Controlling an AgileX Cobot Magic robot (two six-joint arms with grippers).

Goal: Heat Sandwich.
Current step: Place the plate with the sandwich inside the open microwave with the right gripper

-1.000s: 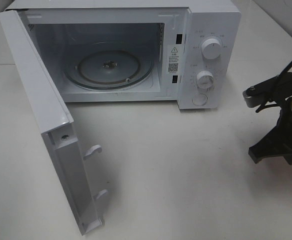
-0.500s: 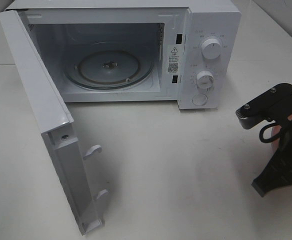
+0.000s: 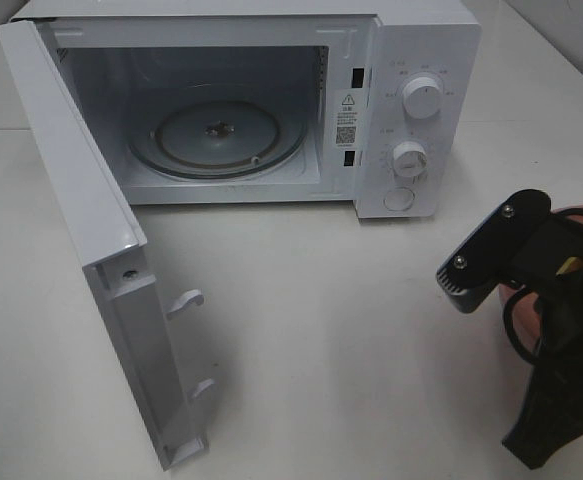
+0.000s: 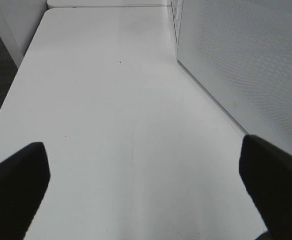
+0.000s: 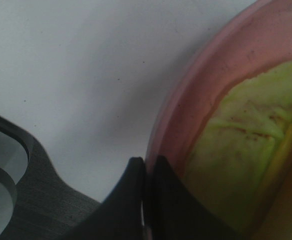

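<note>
Right end effector point(image 5: 146, 172) clamped on pink plate point(image 5: 181, 120) rim, now swinging in from right desk point(image 3: 351, 300) edge toward open microwave point(image 3: 416, 50). Sandwich point(image 5: 241, 135) riding on plate, not yet inside. Left end effector point(image 4: 146, 185) hanging apart, empty, beside door point(image 3: 71, 200).

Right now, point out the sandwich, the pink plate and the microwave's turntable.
sandwich point(image 5: 246, 145), right wrist view, its yellow-green top.
pink plate point(image 5: 206, 85), right wrist view, its inner wall.
turntable point(image 3: 181, 140), exterior high view, its glass surface.

High camera looks down on microwave point(image 3: 221, 70); wrist cameras close over table point(image 4: 110, 100); right shares plate point(image 5: 196, 100).
</note>
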